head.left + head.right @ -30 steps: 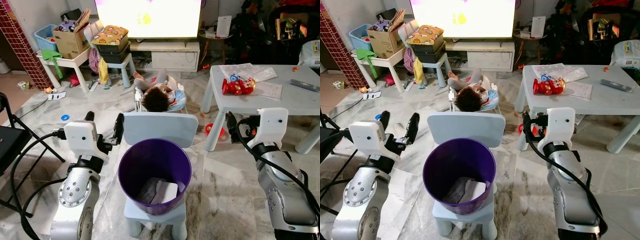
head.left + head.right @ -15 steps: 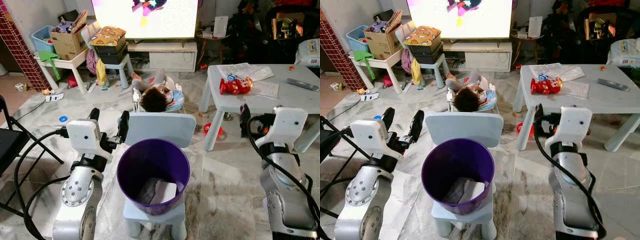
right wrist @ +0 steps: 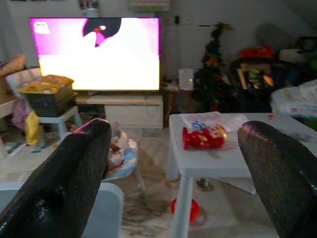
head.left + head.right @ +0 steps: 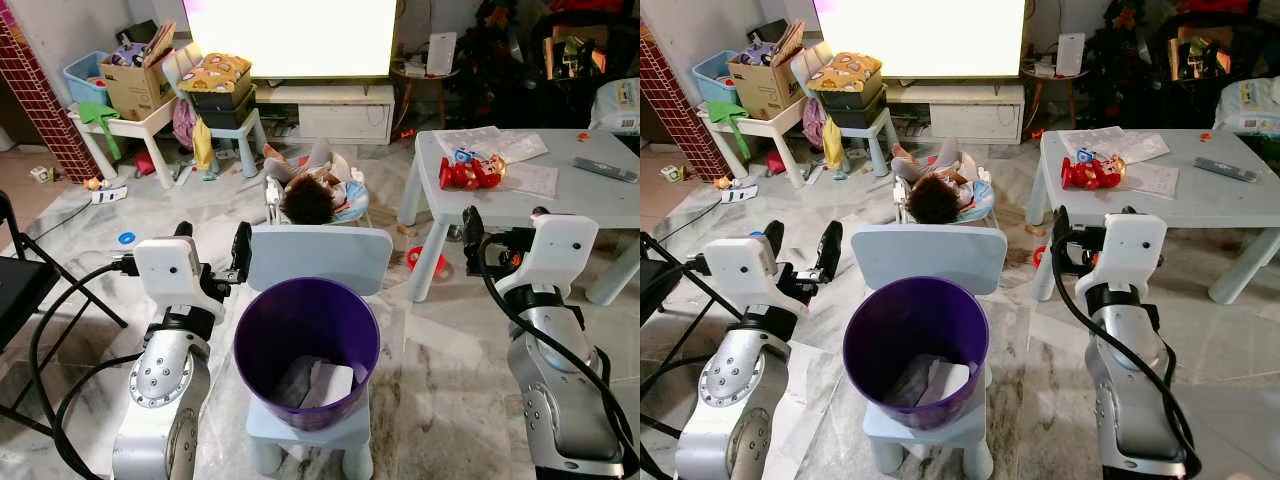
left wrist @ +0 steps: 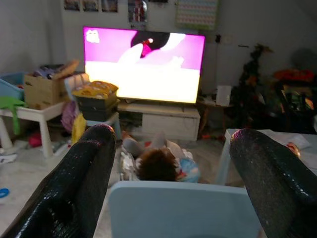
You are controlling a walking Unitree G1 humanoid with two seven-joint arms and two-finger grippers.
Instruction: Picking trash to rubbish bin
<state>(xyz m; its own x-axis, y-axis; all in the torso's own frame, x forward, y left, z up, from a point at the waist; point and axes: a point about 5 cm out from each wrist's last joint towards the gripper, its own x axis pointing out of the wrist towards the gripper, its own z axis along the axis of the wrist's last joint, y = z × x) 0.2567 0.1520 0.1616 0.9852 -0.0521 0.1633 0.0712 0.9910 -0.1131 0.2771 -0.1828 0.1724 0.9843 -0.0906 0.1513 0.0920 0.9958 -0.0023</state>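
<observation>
A purple rubbish bin (image 4: 306,350) stands on the seat of a small pale-blue child's chair (image 4: 320,258), directly ahead, with crumpled paper trash (image 4: 318,381) lying in its bottom. The left gripper (image 4: 211,248) hangs just left of the bin's rim, fingers spread wide and empty. The right gripper (image 4: 502,236) hovers well to the right, beside the pale plastic table (image 4: 580,200), also wide open with nothing held. A red toy (image 4: 468,173) sits on that table.

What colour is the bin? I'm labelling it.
Purple bin, seen best in the left eye view.
</observation>
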